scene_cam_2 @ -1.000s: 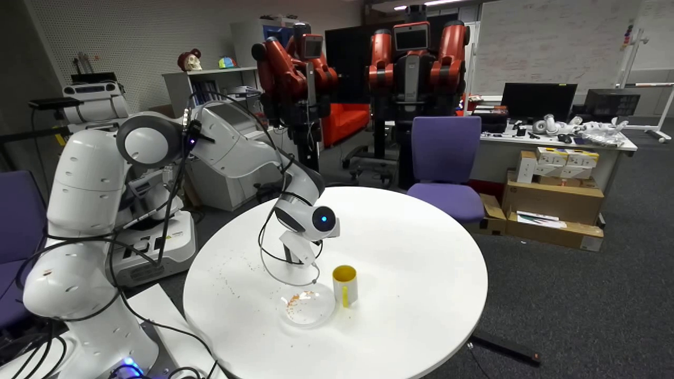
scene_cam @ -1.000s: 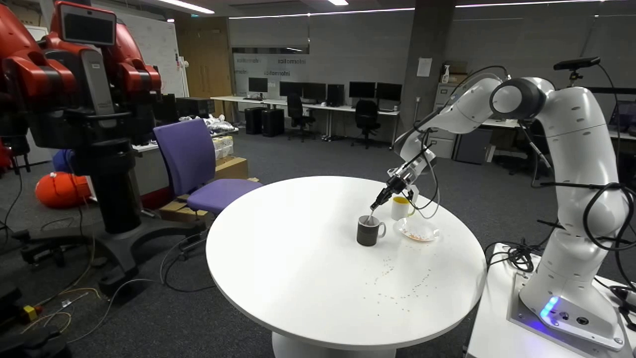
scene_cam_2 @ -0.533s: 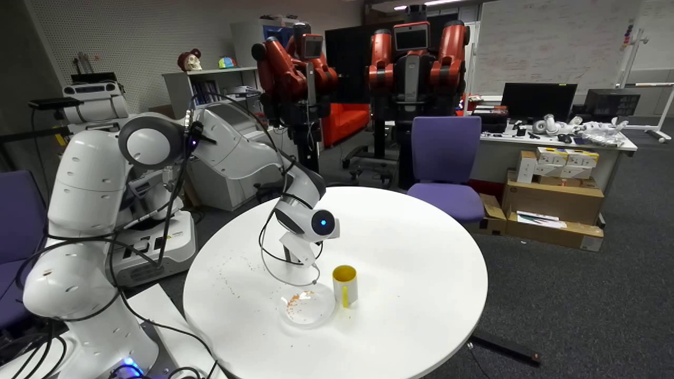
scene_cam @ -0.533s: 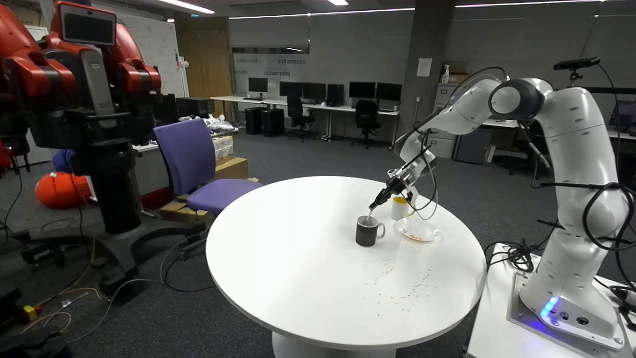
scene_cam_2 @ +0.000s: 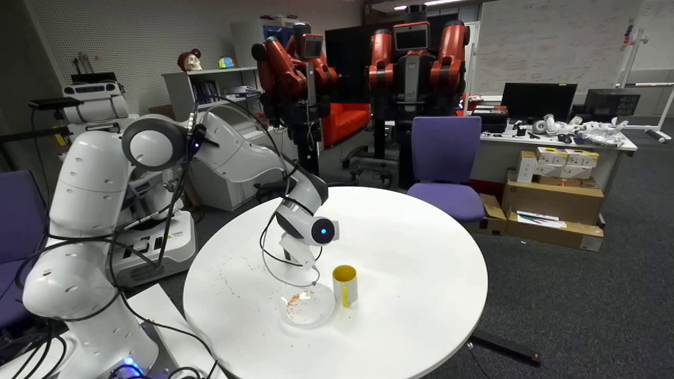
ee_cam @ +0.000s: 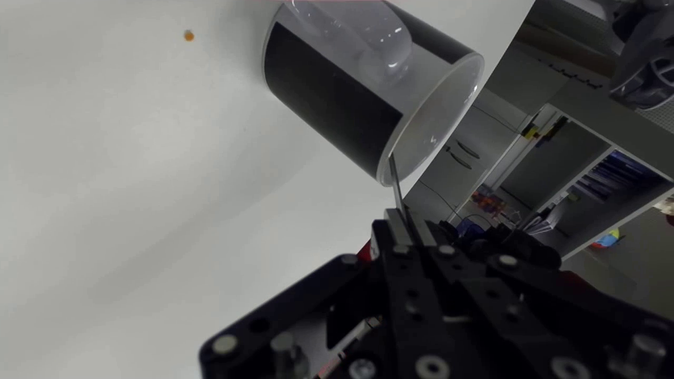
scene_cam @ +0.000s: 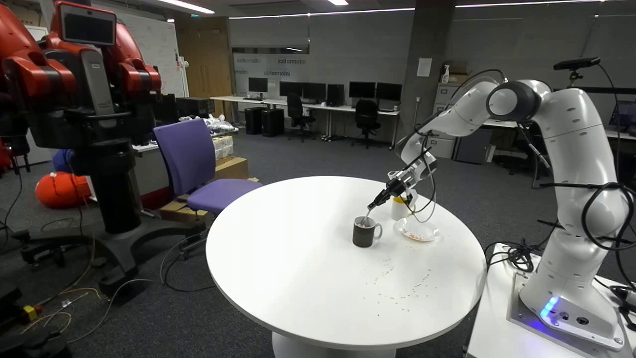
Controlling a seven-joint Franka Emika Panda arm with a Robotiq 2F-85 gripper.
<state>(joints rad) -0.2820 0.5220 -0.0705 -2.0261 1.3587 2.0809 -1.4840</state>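
Hand (ee_cam: 407, 227) closed on a thin metal utensil (ee_cam: 396, 185), which slants down past the rim into the dark-panelled mug (scene_cam: 363, 235); its far end is hidden inside. Mug stands upright on the tabletop (scene_cam: 283, 258) just below the hand, its rim apart from the hand. Yellow-lined mug (scene_cam_2: 352, 289): near the hand, partly hidden behind it in an exterior view. Plate (scene_cam_2: 316, 311) with orange bits (scene_cam_2: 295, 301): near the hand, just beside the yellow-lined mug. Small specks (scene_cam: 417, 287): scattered over the tabletop, mostly farther from the hand than the dark-panelled mug.
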